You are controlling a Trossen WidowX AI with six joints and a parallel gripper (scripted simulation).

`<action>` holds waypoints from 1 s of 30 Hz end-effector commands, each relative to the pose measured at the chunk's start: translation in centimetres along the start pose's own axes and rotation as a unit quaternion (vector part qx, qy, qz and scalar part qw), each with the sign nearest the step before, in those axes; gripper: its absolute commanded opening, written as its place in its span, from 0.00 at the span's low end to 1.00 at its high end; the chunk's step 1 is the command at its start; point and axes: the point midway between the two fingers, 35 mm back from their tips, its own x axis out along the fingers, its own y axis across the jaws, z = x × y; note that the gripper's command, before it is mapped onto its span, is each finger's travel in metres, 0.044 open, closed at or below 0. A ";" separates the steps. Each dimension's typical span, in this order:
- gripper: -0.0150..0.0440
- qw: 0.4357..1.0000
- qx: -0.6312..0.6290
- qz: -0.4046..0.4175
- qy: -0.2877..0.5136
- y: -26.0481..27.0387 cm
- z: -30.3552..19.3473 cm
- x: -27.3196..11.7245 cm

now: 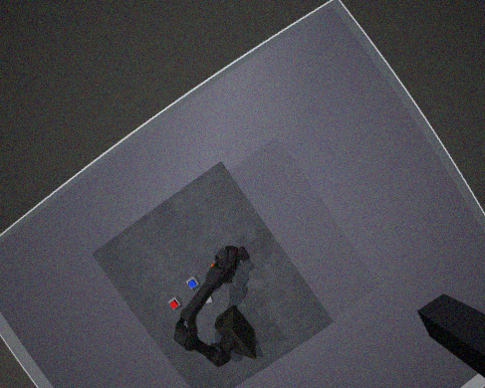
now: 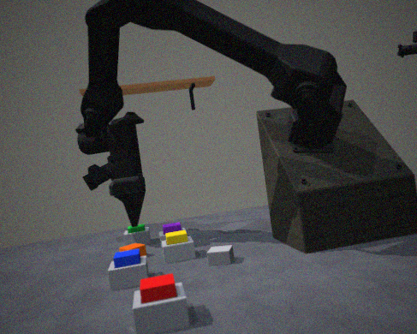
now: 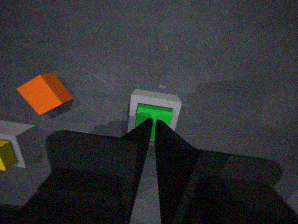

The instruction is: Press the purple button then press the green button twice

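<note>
The gripper (image 2: 134,222), fingers pressed together and holding nothing, points straight down with its tip on the green button (image 2: 136,229), which sits at 9 o'clock from the purple button (image 2: 172,227) on the bench (image 2: 285,291).

Dim, grainy, soft-edged shadows

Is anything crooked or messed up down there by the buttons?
Only the orange block sits turned at an angle to the square button housings. The shut gripper touches the green button, centred. Nothing looks spilled or broken.
</note>
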 end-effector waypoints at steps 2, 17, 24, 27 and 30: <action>0.29 1.000 0.004 0.004 0.002 0.1 -0.2 0.5; 0.29 1.000 0.004 0.004 0.002 0.1 -0.2 0.5; 0.29 1.000 0.004 0.003 0.002 0.0 -0.2 -3.0; 0.29 1.000 0.004 0.003 0.002 0.0 -0.2 -3.0; 0.29 1.000 0.004 0.003 0.002 0.0 -0.2 -2.7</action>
